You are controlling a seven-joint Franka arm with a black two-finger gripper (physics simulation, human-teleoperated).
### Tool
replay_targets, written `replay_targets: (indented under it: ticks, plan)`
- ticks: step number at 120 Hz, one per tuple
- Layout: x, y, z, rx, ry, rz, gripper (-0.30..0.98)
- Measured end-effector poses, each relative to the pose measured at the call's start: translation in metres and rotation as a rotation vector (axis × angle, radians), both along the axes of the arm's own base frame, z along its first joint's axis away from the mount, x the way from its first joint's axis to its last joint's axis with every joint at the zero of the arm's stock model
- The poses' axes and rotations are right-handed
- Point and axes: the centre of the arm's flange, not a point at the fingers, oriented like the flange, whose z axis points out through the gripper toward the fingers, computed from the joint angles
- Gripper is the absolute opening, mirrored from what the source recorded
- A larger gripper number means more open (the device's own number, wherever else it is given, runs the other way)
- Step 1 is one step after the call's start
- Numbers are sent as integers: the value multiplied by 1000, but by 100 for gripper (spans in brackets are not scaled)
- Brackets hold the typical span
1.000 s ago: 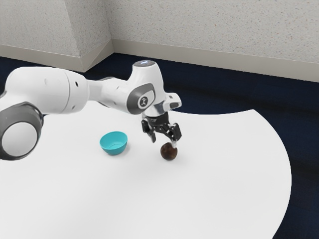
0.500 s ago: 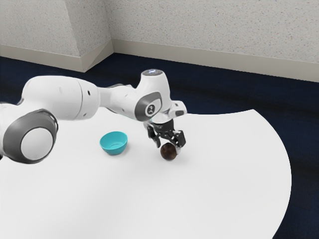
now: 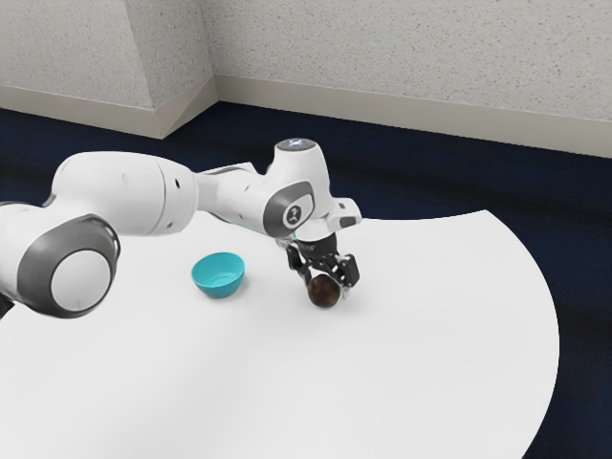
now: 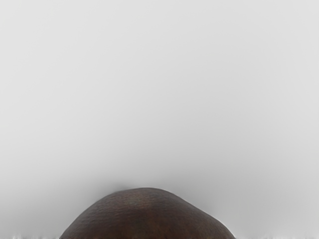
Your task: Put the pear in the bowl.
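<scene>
Pear: dark brown, rounded (image 3: 324, 293), on the table beneath my tool; the wrist view gives me its faintly mottled skin and a lopsided curve, one flank sloping longer.
Tool: black, two-fingered (image 3: 326, 284), low over the pear and spread wide, a finger at either side of it.
Bowl: smooth turquoise, round, flaring to an open rim (image 3: 219, 274), upright, apart from the pear toward the exterior view's left.
Arm: glossy white shells with grey joint rings (image 3: 134, 194), reaching in to above the pear from the exterior view's left.
In the way: the finger on the pear's bowl side.
Table: matte white (image 3: 411, 354), level stretch between pear and bowl; its curved edge lies well apart from the pear, toward the exterior view's right.
Wall: pale, speckled (image 3: 411, 57), beyond the pear and the dark blue floor (image 3: 430, 177).
</scene>
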Motion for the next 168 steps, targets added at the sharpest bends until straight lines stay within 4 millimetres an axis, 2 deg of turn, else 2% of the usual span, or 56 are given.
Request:
replay_targets:
  ticks: [70, 86, 98, 106, 119, 132, 152, 168]
  plan:
    - [-1, 4, -5, 4, 20, 9, 41]
    - [-3, 6, 0, 14, 34, 13, 29]
    - [-4, 9, 20, 28, 34, 17, 21]
    - [-5, 12, 38, 37, 30, 21, 23]
    - [-8, 28, 71, 59, 25, 40, 27]
    - [-12, 53, 91, 83, 37, 69, 30]
    - [-26, 113, 101, 121, 76, 130, 34]
    - [-31, 157, 100, 127, 97, 160, 37]
